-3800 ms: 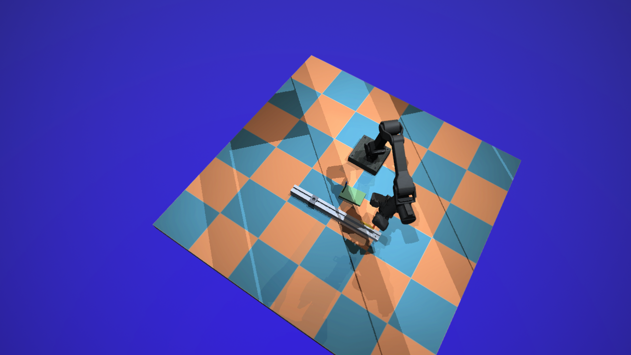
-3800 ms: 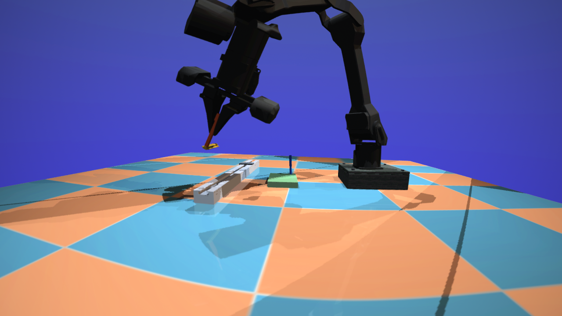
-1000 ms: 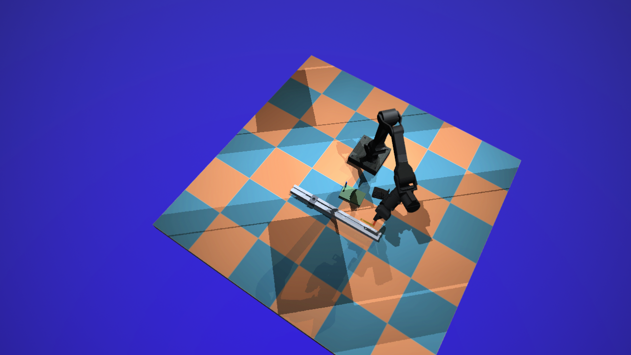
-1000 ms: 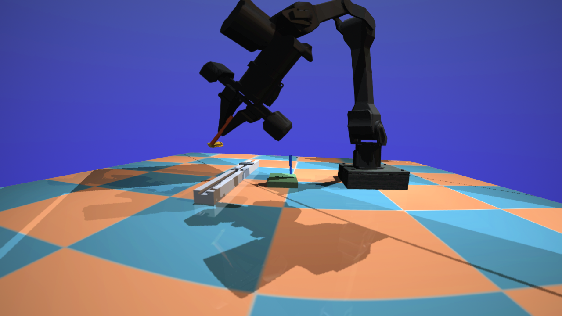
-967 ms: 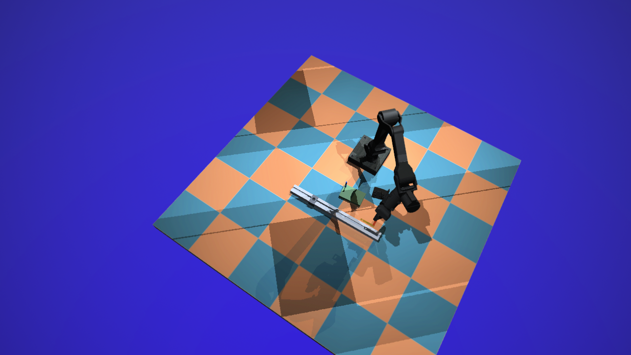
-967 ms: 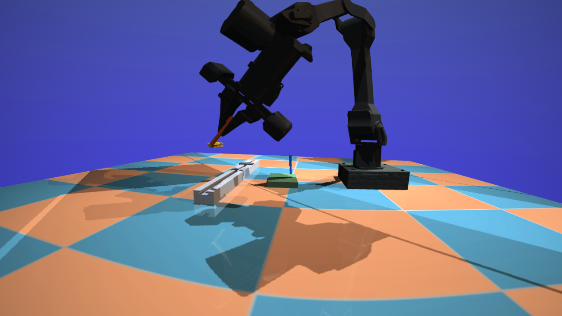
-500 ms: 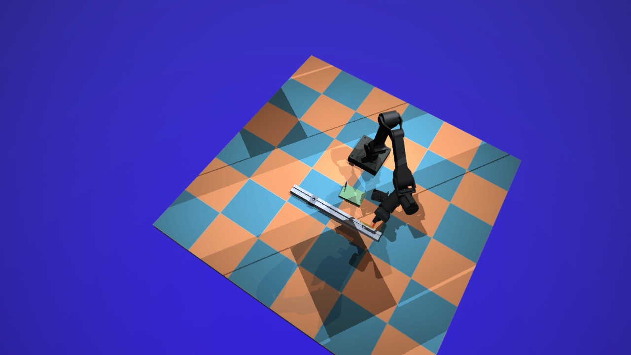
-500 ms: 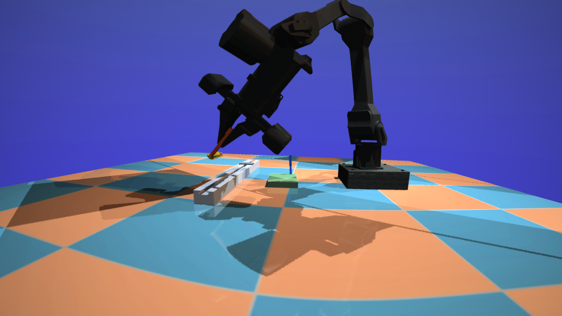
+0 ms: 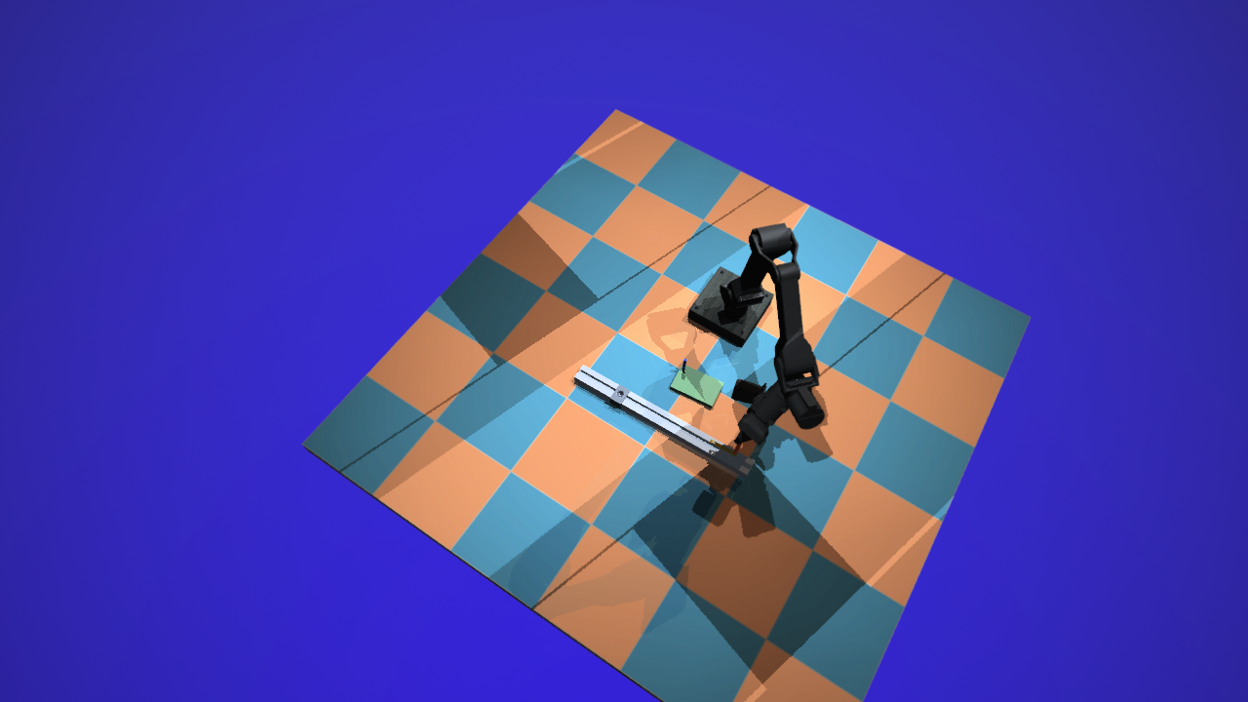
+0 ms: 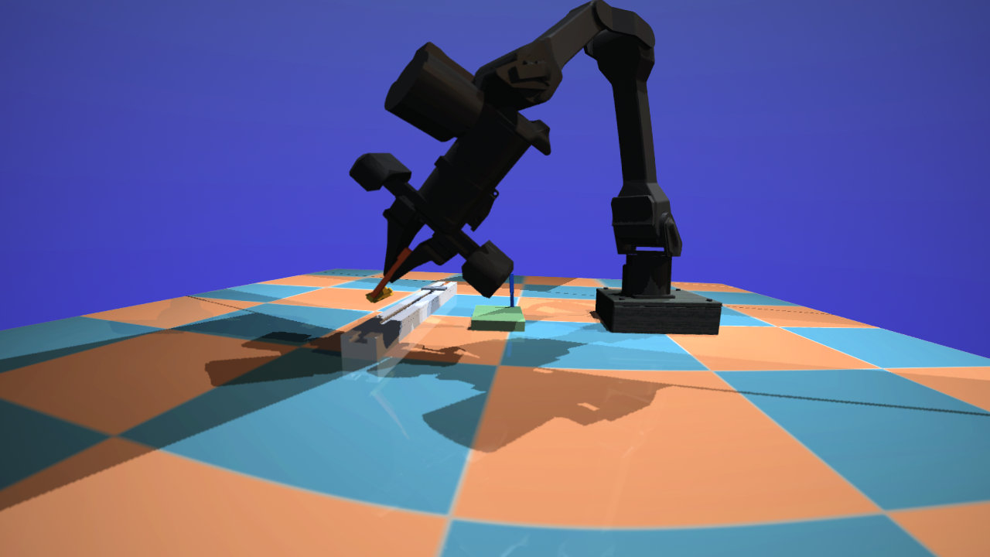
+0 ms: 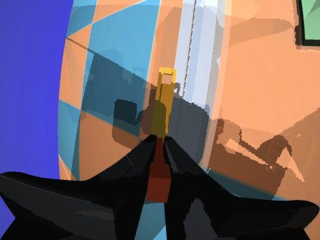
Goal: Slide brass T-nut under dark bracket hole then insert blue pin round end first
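In the top view, the gripper (image 9: 740,443) (image 10: 392,274) (image 11: 159,141) is clamped on the orange handle (image 9: 738,448) (image 10: 392,272) (image 11: 159,189). The brass T-nut (image 9: 720,446) (image 10: 379,295) (image 11: 163,107) is raised, outside the slot, near the 4 o'clock end of the aluminum rail (image 9: 663,421) (image 10: 417,312) (image 11: 200,50). The bracket (image 9: 615,398) (image 10: 434,288) sits toward 10 o'clock. The blue pin (image 9: 683,368) (image 10: 512,291) stands upright in the green tray (image 9: 698,389) (image 10: 497,319) (image 11: 313,25).

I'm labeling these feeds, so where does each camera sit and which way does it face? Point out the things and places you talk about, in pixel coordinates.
Top: high overhead, looking down on the rail (image 9: 669,418) (image 10: 419,312) (image 11: 200,50) and tray (image 9: 698,387) (image 10: 497,318) (image 11: 313,23); whole arm shows.
Exterior: low, off the rail's near end, looking along it; arm and base (image 9: 731,330) (image 10: 659,317) show.
Wrist: on the arm, looking past the fingers at the nut (image 9: 721,448) (image 10: 378,295) (image 11: 162,110); only the fingers show.
Top and exterior share the blue pin (image 9: 683,367) (image 10: 512,291).
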